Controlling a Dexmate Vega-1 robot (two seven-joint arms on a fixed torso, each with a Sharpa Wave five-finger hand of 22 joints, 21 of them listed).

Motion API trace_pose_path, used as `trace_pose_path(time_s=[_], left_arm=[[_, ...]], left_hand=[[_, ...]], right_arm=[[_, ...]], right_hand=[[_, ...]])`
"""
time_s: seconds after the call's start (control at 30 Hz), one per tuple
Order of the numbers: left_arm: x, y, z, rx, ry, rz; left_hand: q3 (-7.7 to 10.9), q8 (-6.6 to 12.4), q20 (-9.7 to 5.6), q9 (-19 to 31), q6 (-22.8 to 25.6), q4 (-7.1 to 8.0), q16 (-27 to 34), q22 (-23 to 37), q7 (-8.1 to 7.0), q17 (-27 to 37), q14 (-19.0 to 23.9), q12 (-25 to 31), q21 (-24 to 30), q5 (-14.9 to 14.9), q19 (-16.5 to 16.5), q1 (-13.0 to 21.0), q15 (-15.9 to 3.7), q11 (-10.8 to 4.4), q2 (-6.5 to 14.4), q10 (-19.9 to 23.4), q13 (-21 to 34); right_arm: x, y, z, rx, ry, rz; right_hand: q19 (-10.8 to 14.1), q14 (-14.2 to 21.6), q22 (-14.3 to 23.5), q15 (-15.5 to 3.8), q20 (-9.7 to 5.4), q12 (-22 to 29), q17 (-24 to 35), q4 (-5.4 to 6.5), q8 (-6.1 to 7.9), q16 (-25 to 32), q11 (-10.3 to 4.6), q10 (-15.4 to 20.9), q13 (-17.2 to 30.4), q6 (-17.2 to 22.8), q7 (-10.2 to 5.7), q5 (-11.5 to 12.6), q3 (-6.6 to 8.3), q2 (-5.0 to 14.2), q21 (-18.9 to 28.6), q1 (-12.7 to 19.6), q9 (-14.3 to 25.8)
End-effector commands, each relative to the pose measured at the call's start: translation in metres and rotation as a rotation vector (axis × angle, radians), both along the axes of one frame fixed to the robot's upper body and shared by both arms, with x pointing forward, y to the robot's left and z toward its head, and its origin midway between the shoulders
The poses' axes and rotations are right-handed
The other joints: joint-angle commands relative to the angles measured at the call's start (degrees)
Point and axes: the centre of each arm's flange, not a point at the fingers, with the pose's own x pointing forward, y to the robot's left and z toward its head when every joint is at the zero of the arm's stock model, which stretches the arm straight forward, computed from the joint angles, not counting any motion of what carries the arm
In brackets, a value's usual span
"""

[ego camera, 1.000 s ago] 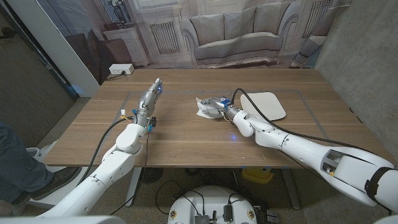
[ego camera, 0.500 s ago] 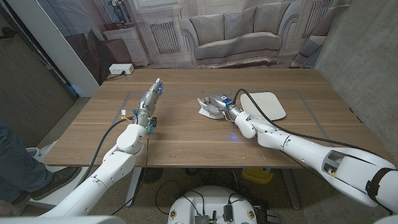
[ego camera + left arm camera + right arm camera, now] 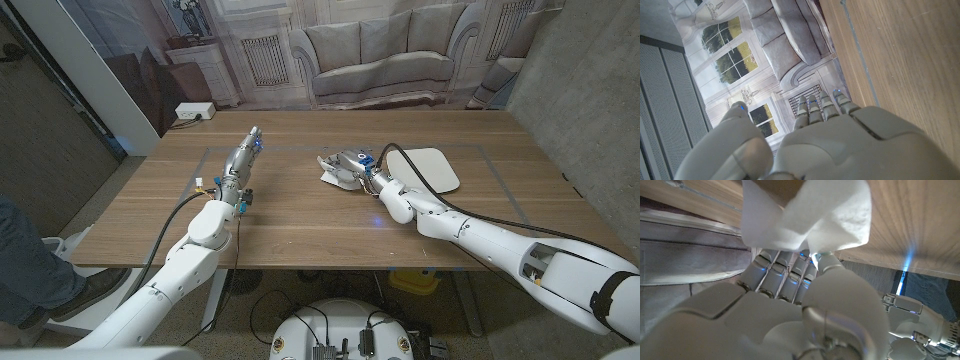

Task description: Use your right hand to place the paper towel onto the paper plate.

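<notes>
White and crumpled, the paper towel [image 3: 337, 168] is pinched by the right hand [image 3: 362, 175] near the middle of the wooden desk [image 3: 300, 220]. In the right wrist view the towel [image 3: 810, 217] is seen gripped between the thumb and the fingers [image 3: 785, 275] of that hand [image 3: 790, 310], with its loose folds spread above them. The paper plate [image 3: 428, 169] is seen at about three o'clock from the towel, just beside the right hand, lying flat on the desk. The left hand [image 3: 240, 163] is held out over the desk at about nine o'clock from the towel, well apart from it; nothing is held in it, and in the left wrist view its fingers [image 3: 815, 107] are seen extended straight and side by side.
</notes>
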Motion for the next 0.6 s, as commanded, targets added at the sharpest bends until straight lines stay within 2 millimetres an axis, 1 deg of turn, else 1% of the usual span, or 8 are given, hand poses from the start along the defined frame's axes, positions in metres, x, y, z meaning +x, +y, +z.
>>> trace_pose_path(time_s=[0.03, 0.2, 0.23, 0.37, 0.43, 0.6], left_arm=[[0.0, -0.002, 0.001, 0.0, -0.005, -0.007], [0.001, -0.002, 0.002, 0.004, -0.008, -0.009], [0.001, -0.002, 0.003, 0.006, -0.009, -0.011], [0.001, -0.001, 0.004, 0.01, -0.009, -0.012], [0.001, -0.001, 0.005, 0.013, -0.008, -0.012], [0.002, -0.001, 0.007, 0.017, -0.01, -0.014]], left_hand=[[-0.09, 0.23, 0.0, 0.1, 0.43, -0.02, 0.0, 0.22, -0.17, 0.24, 0.48, 0.17, 0.07, -0.14, 0.07, 0.05, 0.07, -0.21, 0.23, 0.33, 0.15], [-0.13, 0.2, 0.05, 0.1, 0.42, -0.03, -0.03, 0.22, -0.17, 0.24, 0.42, 0.17, 0.07, -0.16, 0.06, 0.07, 0.04, -0.28, 0.25, 0.34, 0.15], [-0.14, 0.18, 0.02, 0.1, 0.38, -0.03, -0.03, 0.22, -0.13, 0.24, 0.42, 0.16, 0.07, -0.16, 0.06, 0.07, 0.04, -0.23, 0.25, 0.3, 0.15], [-0.17, 0.19, 0.05, 0.1, 0.43, -0.03, -0.04, 0.22, 0.0, 0.24, 0.39, 0.15, 0.07, -0.17, 0.05, 0.08, -0.03, -0.31, 0.24, 0.29, 0.15], [-0.2, 0.17, 0.05, 0.1, 0.4, -0.04, -0.04, 0.22, 0.04, 0.24, 0.39, 0.16, 0.06, -0.17, 0.04, 0.09, -0.11, -0.69, 0.23, 0.33, 0.15], [-0.26, 0.14, 0.05, 0.1, 0.38, -0.05, -0.04, 0.22, 0.12, 0.23, 0.41, 0.19, 0.07, -0.18, 0.06, 0.1, -0.21, -0.47, 0.22, 0.42, 0.15]], right_arm=[[-0.012, -0.005, 0.011, 0.021, -0.042, 0.008], [-0.016, -0.007, 0.014, 0.032, -0.041, 0.014], [-0.017, -0.008, 0.015, 0.035, -0.044, 0.019], [-0.021, -0.008, 0.017, 0.037, -0.052, 0.027], [-0.022, -0.009, 0.018, 0.036, -0.058, 0.028], [-0.023, -0.01, 0.021, 0.037, -0.069, 0.033]], right_hand=[[0.68, 0.5, 0.29, -6.7, -6.85, 0.04, 0.19, 0.57, 0.29, -0.27, 0.11, 0.5, 0.14, 0.44, 0.09, -0.06, 0.09, -0.15, 0.26, -0.02, 0.32], [0.64, 0.53, 0.3, -6.67, -6.83, -0.08, 0.18, 0.8, 0.15, -0.41, 0.41, 0.54, 0.15, 0.39, 0.28, -0.11, -0.06, -0.22, 0.32, -0.2, 0.35], [0.63, 0.62, 0.31, -6.6, -6.76, -0.17, 0.18, 1.16, 0.07, -0.49, 0.81, 0.59, 0.15, 0.45, 0.33, -0.16, -0.25, -0.19, 0.39, -0.58, 0.37], [0.57, 0.52, 0.31, -6.59, -6.79, -0.31, 0.15, 1.42, -0.14, -0.7, 0.86, 0.64, 0.15, 0.25, 0.41, -0.19, -0.43, -0.22, 0.44, -0.87, 0.4], [0.53, 0.49, 0.31, -6.62, -6.8, -0.37, 0.14, 1.5, -0.2, -0.79, 0.84, 0.66, 0.16, 0.25, 0.43, -0.19, -0.47, -0.2, 0.47, -0.92, 0.41], [0.43, 0.46, 0.3, -6.76, -6.86, -0.56, 0.14, 1.46, -0.34, -0.96, 0.81, 0.62, 0.16, 0.24, 0.53, -0.15, -0.39, -0.06, 0.51, -0.7, 0.44]])
